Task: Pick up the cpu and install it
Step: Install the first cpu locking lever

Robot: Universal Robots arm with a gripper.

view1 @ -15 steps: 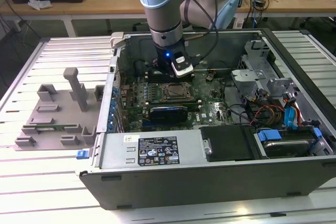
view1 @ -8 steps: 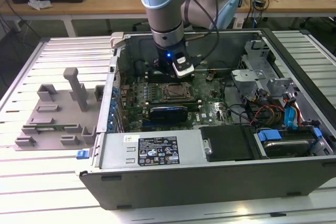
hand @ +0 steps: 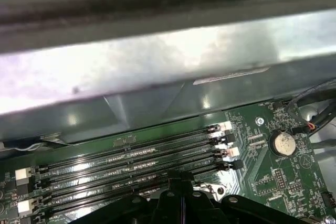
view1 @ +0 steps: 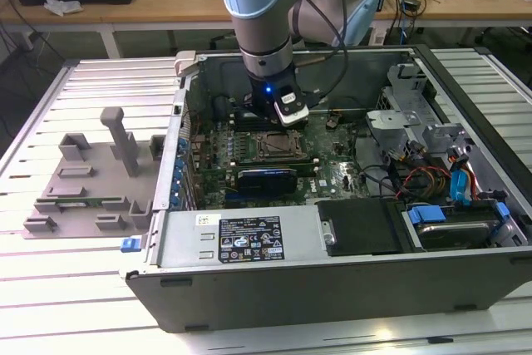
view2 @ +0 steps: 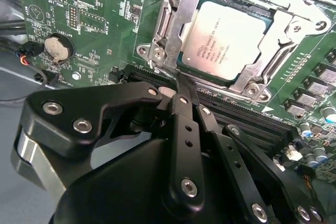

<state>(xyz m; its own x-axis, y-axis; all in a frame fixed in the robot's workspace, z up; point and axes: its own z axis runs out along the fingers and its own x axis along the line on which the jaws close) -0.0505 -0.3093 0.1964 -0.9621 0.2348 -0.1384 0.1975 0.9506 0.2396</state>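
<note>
Although thin, light and fragile, the flat silver-topped square cpu (view2: 227,39), upper right, lies socketed; the black gripper (view2: 184,85), clenched empty, suits edge holds.

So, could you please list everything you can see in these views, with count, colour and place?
cpu: one, silver-grey, seated in the socket
socket frame: one, bare metal, around the cpu
motherboard: one, green, floor of the case
coin cell battery: one, silver, on the motherboard
memory slots: several, black, in a row beside the socket
computer case: one, grey, open, on the slatted table
slatted table: one, silver-grey, under the case
fixture tray: one, grey, at the exterior view's left of the case
gripper: one, black, fingers together, just beside the socket frame
</note>
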